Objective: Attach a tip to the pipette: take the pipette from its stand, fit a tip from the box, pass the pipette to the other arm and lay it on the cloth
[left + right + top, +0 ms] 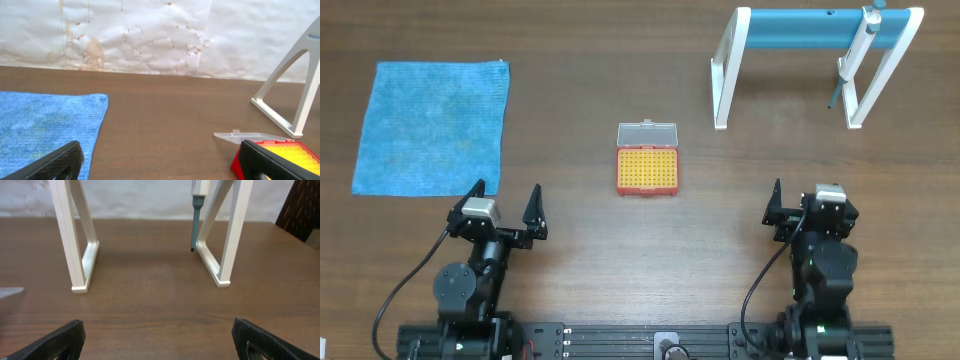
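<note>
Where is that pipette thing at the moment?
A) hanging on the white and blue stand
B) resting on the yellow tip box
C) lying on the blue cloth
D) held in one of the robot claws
A: the pipette hangs from the top bar of the stand, with its narrow end pointing down.
</note>
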### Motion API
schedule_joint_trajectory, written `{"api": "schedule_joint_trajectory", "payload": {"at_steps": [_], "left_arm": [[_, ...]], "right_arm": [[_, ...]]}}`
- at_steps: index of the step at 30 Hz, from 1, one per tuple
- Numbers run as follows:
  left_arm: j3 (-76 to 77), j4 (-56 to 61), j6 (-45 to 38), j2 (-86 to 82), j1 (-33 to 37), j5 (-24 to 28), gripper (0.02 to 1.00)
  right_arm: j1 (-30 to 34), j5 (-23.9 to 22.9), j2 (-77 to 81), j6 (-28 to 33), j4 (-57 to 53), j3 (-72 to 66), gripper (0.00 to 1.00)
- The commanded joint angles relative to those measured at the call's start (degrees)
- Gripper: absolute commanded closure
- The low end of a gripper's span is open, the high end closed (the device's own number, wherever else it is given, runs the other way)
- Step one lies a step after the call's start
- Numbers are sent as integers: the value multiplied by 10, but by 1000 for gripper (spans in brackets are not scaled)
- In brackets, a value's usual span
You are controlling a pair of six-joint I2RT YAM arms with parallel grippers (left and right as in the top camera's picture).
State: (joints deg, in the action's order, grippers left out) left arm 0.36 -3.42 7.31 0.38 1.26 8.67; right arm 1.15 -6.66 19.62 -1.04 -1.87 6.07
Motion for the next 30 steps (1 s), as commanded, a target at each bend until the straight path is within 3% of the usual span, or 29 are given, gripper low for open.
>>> {"api": "schedule_joint_trajectory", "payload": {"at_steps": [1, 2, 3, 8, 9, 11, 14, 18, 22, 27, 30], "left_arm": [[0, -3, -9, -2, 2, 10, 20], [0, -3, -9, -2, 2, 10, 20], [0, -3, -9, -2, 2, 10, 23], [0, -3, -9, -2, 2, 10, 20], [0, -3, -9, -2, 2, 10, 20], [0, -3, -9, -2, 2, 10, 20], [0, -3, -9, -2, 2, 10, 20], [0, -3, -9, -2, 2, 10, 20], [0, -3, -9, -2, 2, 10, 20], [0, -3, -9, -2, 2, 10, 20], [0, -3, -9, -2, 2, 10, 20]], "right_arm": [[4, -28, 174, 30, 8, 151, 38], [12, -27, 218, 45, 9, 194, 38], [30, 7, 251, 66, 9, 227, 38], [245, 354, 371, 104, 31, 332, 38], [280, 411, 390, 120, 46, 341, 38], [320, 471, 434, 123, 59, 364, 38], [318, 483, 530, 115, 75, 410, 38], [303, 483, 635, 62, 157, 442, 38], [280, 480, 686, 55, 240, 444, 38], [254, 419, 708, 51, 261, 449, 38], [249, 416, 736, 38, 308, 450, 38]]}}
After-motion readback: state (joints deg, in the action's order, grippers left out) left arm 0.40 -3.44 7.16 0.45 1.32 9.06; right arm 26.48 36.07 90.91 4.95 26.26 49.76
